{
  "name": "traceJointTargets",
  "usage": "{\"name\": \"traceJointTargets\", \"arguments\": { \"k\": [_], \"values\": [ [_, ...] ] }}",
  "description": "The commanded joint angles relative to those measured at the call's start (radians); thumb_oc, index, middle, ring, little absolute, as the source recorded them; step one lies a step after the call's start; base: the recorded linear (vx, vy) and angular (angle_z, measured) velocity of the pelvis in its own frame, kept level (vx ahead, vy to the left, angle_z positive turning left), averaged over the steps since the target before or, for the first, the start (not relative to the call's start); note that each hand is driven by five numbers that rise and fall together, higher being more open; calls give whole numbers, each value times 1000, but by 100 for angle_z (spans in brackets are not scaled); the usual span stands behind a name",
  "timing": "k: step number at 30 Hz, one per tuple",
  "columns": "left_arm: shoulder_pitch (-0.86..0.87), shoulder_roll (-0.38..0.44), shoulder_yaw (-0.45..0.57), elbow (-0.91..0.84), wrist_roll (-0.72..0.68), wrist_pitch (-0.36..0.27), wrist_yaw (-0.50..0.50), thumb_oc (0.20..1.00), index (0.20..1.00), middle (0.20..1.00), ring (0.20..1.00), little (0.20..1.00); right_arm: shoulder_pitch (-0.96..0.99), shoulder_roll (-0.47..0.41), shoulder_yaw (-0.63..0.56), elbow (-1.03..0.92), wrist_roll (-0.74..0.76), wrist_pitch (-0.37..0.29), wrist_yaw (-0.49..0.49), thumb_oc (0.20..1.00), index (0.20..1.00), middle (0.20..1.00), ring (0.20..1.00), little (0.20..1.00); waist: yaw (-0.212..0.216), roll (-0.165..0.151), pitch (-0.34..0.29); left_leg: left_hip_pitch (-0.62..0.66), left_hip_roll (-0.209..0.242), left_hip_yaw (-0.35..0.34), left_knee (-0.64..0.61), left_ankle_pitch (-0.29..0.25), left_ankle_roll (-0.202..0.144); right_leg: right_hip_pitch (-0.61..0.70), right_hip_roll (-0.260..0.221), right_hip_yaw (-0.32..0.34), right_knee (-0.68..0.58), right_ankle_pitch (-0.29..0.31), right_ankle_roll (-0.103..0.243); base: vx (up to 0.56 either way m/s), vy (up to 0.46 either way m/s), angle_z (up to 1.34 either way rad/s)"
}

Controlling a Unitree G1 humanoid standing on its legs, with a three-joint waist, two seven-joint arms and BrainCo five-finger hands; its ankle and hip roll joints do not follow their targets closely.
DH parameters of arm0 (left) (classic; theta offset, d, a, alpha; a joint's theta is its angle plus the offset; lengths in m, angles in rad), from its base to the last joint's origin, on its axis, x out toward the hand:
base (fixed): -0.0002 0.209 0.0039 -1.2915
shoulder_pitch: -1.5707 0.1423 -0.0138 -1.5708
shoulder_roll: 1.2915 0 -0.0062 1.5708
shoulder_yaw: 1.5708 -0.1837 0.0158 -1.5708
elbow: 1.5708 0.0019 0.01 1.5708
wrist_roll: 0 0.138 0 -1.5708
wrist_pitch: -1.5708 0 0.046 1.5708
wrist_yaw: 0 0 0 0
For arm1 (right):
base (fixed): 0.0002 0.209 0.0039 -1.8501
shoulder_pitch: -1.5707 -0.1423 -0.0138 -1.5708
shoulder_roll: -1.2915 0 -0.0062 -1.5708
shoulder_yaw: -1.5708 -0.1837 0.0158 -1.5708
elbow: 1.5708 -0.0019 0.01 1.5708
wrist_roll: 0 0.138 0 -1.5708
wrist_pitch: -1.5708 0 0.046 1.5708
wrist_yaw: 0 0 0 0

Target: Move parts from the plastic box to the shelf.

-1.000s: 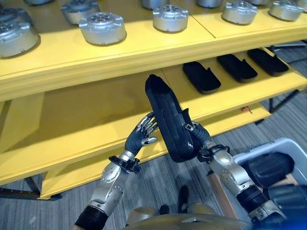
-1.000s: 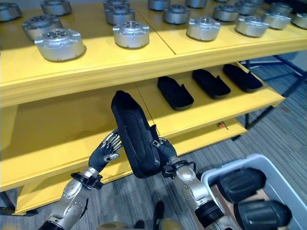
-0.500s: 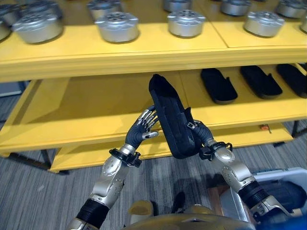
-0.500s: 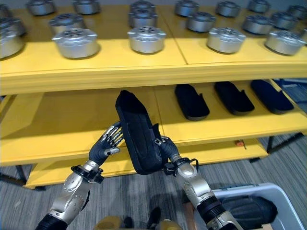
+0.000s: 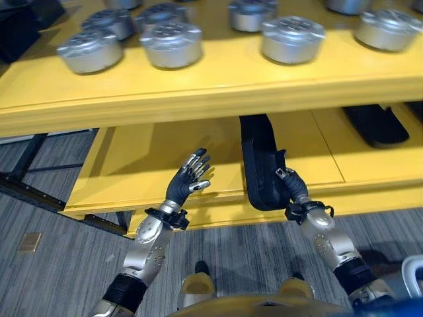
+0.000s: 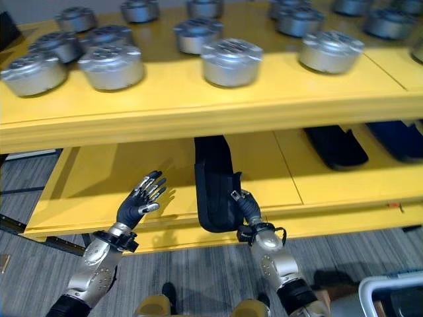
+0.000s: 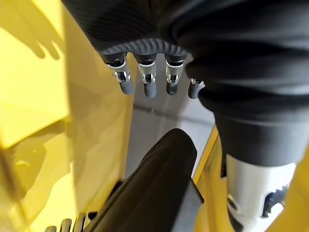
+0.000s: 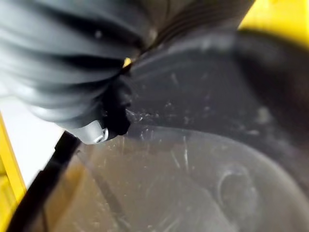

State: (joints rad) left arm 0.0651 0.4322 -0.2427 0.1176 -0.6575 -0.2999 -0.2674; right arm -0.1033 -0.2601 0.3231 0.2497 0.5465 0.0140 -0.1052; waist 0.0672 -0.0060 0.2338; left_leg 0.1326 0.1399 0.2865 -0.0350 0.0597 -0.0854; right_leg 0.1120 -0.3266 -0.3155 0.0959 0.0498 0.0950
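Note:
A long black moulded part (image 5: 260,165) is held lengthwise over the yellow middle shelf (image 5: 132,165), its far end under the upper shelf and its near end past the shelf's front edge. My right hand (image 5: 295,195) is shut on that near end, with its fingers curled over the rim. The right wrist view shows the part's black inner surface (image 8: 193,121) from very close. My left hand (image 5: 186,183) hovers open to the left of the part, fingers spread and not touching it. The part (image 7: 159,188) also shows past its straight fingers (image 7: 147,84) in the left wrist view.
The upper shelf (image 5: 198,86) carries several round silver parts (image 5: 173,43) and overhangs the middle one. More black parts (image 6: 335,145) lie further right on the middle shelf. A corner of the grey plastic box (image 6: 390,287) shows at the lower right, on the floor side.
The camera has swung left and closer. The black part, still held in the air, has moved in over the middle shelf. My left hand came off its side.

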Motion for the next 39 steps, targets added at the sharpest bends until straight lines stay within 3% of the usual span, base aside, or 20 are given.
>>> {"name": "traceJointTargets", "arguments": {
  "k": [1, 5, 7, 8, 10, 12, 14, 18, 23, 27, 34, 39],
  "values": [
    [12, -35, 6, -70, 1, -59, -38, 1000, 1000, 1000, 1000, 1000, -44, -25, -66, -87, 22, -106, 6, 200, 200, 200, 200, 200, -16, 27, -44, 6, 53, -63, -31, 30, 2, 33, 121, -7, 11, -76, 4, 103, 121, 16],
    [29, -26, 14, -97, -6, -40, -60, 1000, 1000, 1000, 1000, 1000, -44, -25, -91, -91, 10, -102, 6, 200, 200, 200, 200, 200, -5, 8, -47, 11, 46, -60, -43, 17, 14, 38, 119, -5, -12, -64, 15, 73, 20, 13],
    [40, -28, 12, -114, -36, 39, -155, 1000, 1000, 1000, 1000, 1000, -49, -37, -107, -101, 7, -93, 10, 200, 200, 200, 200, 200, -1, 1, -49, 11, 46, -59, -46, 11, 16, 38, 123, -5, -21, -63, 17, 81, 1, 0],
    [53, -27, 7, -126, -53, 44, -184, 1000, 1000, 1000, 1000, 1000, -57, -46, -116, -105, 2, -84, 11, 200, 200, 200, 200, 200, 2, -1, -49, 8, 46, -57, -45, 10, 17, 36, 125, -3, -23, -64, 18, 60, -1, -3],
    [59, -25, 2, -139, -51, 38, -167, 1000, 1000, 1000, 1000, 1000, -67, -55, -122, -105, -4, -83, 13, 200, 200, 200, 200, 200, 4, -3, -47, 4, 46, -57, -43, 8, 17, 34, 127, -3, -22, -67, 17, 35, -4, -8],
    [47, -10, -12, -159, -60, 19, -68, 1000, 1000, 1000, 1000, 1000, -119, -98, -140, -104, -29, -70, -2, 200, 200, 200, 200, 200, 16, -10, -33, -18, 49, -61, -31, 7, 15, 20, 134, -4, -8, -81, 11, 22, -39, -14],
    [28, -4, -11, -158, -71, 46, -51, 1000, 1000, 1000, 1000, 1000, -191, -127, -159, -82, -16, -37, -19, 200, 200, 200, 200, 200, 32, -18, -19, -50, 52, -71, -12, 6, 12, 1, 138, -9, 9, -91, 6, -39, -81, -5],
    [-13, 26, -9, -166, -50, 64, -73, 1000, 1000, 1000, 1000, 1000, -335, -189, -200, -12, 11, 30, -47, 200, 200, 200, 200, 200, 65, -28, 14, -115, 59, -88, 34, 1, 5, -36, 148, -20, 39, -106, -3, -82, -117, 9],
    [-83, 64, -22, -178, -130, 110, -97, 1000, 1000, 1000, 1000, 1000, -511, -278, -216, 114, 25, 77, -53, 200, 200, 200, 200, 200, 94, -33, 85, -202, 68, -103, 78, 7, -6, -98, 160, -32, 75, -118, -15, -165, -90, 8],
    [-127, 79, -42, -187, -126, 78, -70, 1000, 1000, 1000, 1000, 1000, -619, -337, -200, 227, 7, 58, -17, 200, 200, 200, 200, 200, 107, -30, 136, -255, 79, -111, 104, 17, -17, -145, 168, -34, 102, -126, -24, -138, -62, 3],
    [-173, 100, -91, -219, -141, 80, -39, 1000, 1000, 1000, 1000, 1000, -809, -418, -160, 333, 53, 62, -54, 200, 200, 200, 200, 200, 127, -6, 220, -327, 77, -121, 120, 31, -31, -222, 170, -45, 150, -145, -36, -114, -25, 2],
    [-196, 92, -107, -246, -145, 51, 22, 1000, 1000, 1000, 1000, 1000, -911, -417, -135, 376, 60, 66, -93, 200, 200, 200, 200, 200, 130, 5, 280, -381, 76, -117, 146, 33, -30, -300, 164, -41, 206, -147, -35, -131, 3, -3]
  ]
}}
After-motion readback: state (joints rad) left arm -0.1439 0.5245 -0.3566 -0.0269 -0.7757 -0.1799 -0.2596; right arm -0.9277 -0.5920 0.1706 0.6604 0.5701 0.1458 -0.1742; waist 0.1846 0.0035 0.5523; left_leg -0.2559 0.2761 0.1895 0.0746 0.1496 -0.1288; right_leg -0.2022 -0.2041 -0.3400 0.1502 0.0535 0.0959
